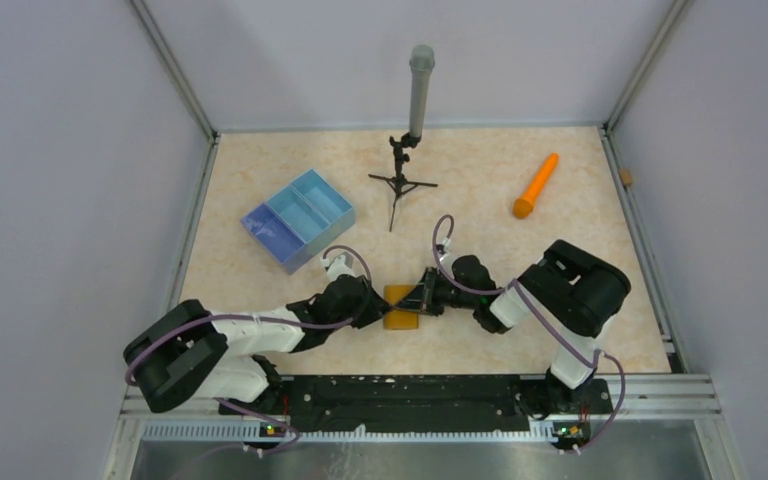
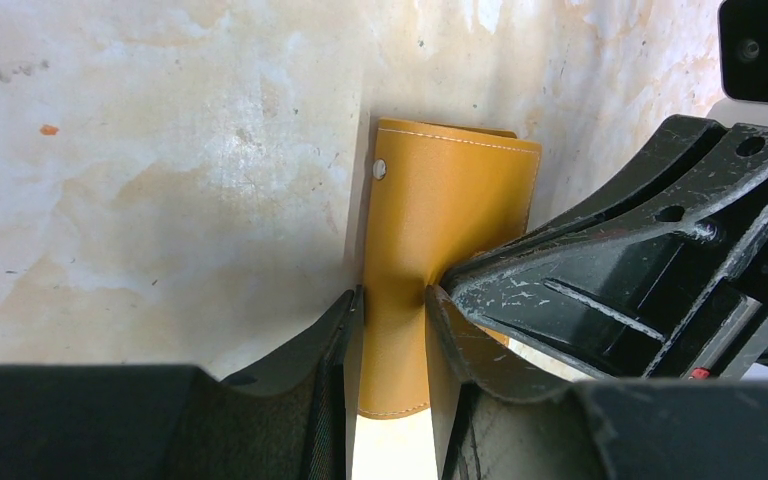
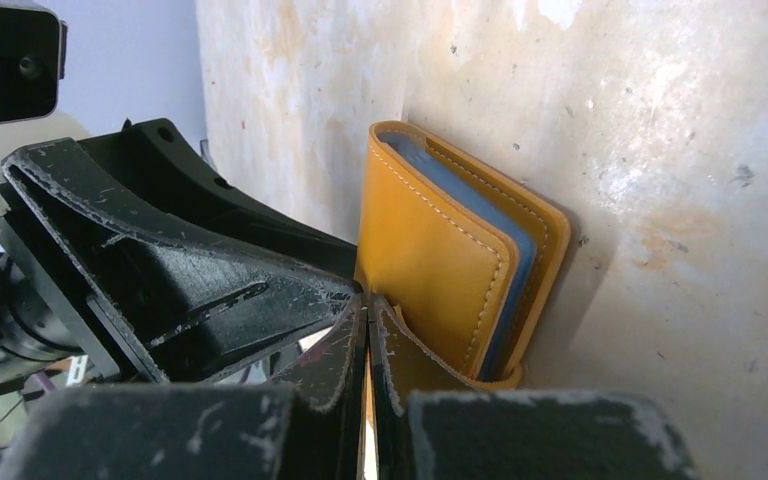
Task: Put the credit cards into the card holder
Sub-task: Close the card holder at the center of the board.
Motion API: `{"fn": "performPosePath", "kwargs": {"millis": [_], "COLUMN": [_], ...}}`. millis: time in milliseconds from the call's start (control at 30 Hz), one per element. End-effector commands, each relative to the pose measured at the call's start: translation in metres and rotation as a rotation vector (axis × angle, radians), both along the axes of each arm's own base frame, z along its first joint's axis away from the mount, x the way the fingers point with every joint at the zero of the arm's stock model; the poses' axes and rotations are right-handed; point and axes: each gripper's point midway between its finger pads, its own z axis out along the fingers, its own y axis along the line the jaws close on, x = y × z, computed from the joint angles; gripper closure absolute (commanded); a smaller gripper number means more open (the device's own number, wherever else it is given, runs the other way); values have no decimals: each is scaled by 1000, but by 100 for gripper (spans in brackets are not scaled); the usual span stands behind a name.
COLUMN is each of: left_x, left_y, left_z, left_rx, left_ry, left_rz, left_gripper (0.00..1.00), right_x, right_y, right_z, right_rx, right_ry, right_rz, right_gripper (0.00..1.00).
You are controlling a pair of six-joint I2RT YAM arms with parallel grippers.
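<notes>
the wallet (image 1: 400,307) lies near the middle of the table (image 1: 480,180), almost folded, between both grippers. the left gripper (image 2: 392,295) pinches its orange cover at a narrow gap. the right gripper (image 3: 367,305) is closed tight beside it, and i cannot tell if it holds anything. no cards show. risks: the cover could slip from the pinch and fold flat, or the crowded grippers could collide. no writing is readable.
</notes>
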Motion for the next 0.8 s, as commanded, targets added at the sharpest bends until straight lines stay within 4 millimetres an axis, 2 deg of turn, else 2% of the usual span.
{"fn": "performPosePath", "kwargs": {"millis": [0, 300, 500, 667, 767], "left_x": [-35, -33, -28, -23, -15], "left_y": [57, 57, 49, 43, 45], "left_z": [-63, -61, -56, -41, -20], "left_rx": [284, 289, 273, 241, 242], "left_ry": [164, 160, 134, 89, 26], "left_rz": [19, 24, -4, -24, -18], "left_gripper": [65, 65, 64, 59, 48], "right_x": [-50, -64, -71, -62, -48], "right_y": [-96, -126, -126, -114, -112], "right_z": [-118, -126, -136, -121, -106], "right_rx": [-451, -462, -436, -378, -421], "right_ry": [269, 337, 371, 319, 258], "right_rz": [-110, -207, -211, -184, -166], "right_gripper": [100, 100, 100, 100, 100]}}
